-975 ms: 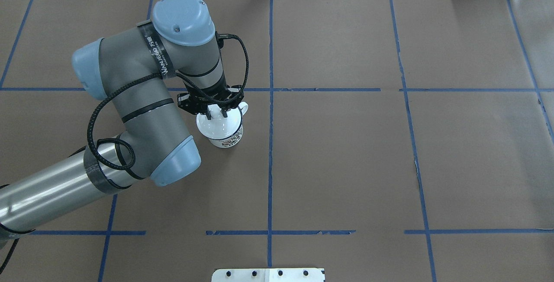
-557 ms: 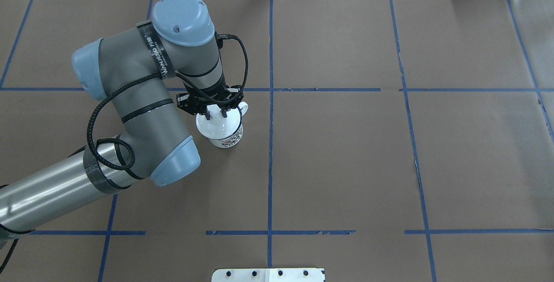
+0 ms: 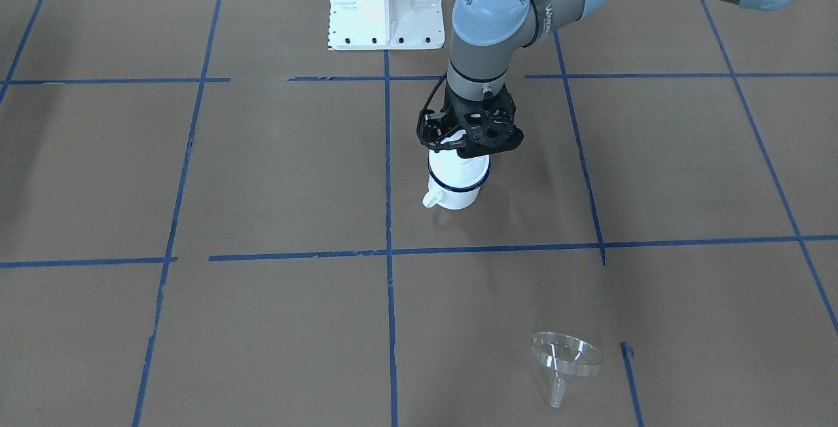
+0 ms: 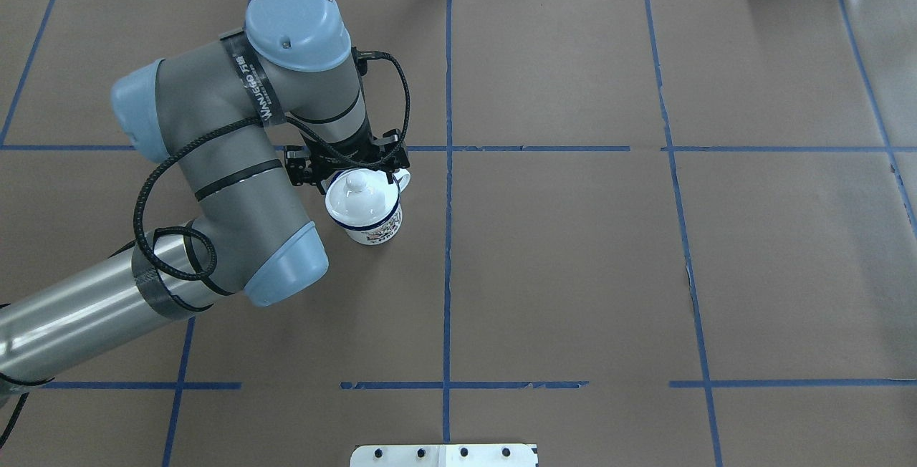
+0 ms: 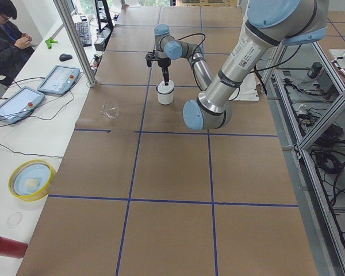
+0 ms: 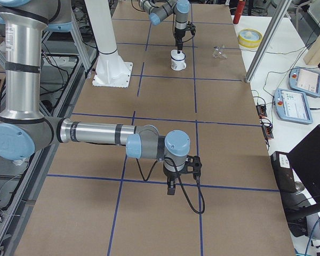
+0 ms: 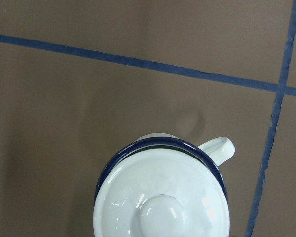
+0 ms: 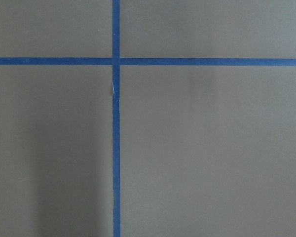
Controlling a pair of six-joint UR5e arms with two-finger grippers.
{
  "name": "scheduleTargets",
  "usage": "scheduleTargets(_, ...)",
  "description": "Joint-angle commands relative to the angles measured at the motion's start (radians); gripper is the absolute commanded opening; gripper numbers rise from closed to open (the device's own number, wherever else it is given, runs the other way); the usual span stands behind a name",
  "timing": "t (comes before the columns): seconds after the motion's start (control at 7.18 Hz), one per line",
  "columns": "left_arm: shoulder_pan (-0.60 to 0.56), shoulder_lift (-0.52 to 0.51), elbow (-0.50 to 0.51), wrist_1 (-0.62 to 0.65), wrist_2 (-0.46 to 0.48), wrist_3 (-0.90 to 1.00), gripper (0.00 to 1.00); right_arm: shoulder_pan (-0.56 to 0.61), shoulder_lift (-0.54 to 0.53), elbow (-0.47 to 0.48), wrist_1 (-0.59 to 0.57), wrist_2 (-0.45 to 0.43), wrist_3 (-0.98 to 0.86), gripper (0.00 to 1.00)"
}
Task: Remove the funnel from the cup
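The cup (image 3: 458, 194) is a white mug with a dark blue rim, standing upright with a round white knobbed lid (image 4: 354, 198) on it. It also shows in the left wrist view (image 7: 219, 148). The clear funnel (image 3: 566, 355) lies on its side on the brown table, far from the cup, toward the operators' side. It is not visible in the overhead view. My left gripper (image 3: 466, 152) hangs just above the lid, open and empty. My right gripper (image 6: 170, 189) points down at bare table far from the cup, and I cannot tell if it is open or shut.
Blue tape lines divide the brown table cover (image 4: 573, 273). The white robot base (image 3: 383, 1) stands at the robot's side. A yellow-rimmed bowl (image 5: 31, 179), tablets and a seated operator (image 5: 8, 34) are beyond the table's far edge.
My left gripper's fingers stood around the lid's knob earlier. Now the gripper has opened and risen slightly, and the lid with its knob shows bare on the cup.
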Motion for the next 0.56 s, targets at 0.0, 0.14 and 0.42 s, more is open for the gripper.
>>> scheduleTargets(0.0,-0.079,0.052,-0.121,0.001,-0.012,0.047,1.00,0.000,0.000,0.000,0.000,0.000,0.000,1.00)
scheduleTargets(0.14,-0.128,0.098,-0.181,0.004,-0.013,0.172,1.00,0.000,0.000,0.000,0.000,0.000,0.000,1.00)
scheduleTargets(0.42,-0.331,0.213,-0.200,-0.001,-0.097,0.525,1.00,0.000,0.000,0.000,0.000,0.000,0.000,1.00)
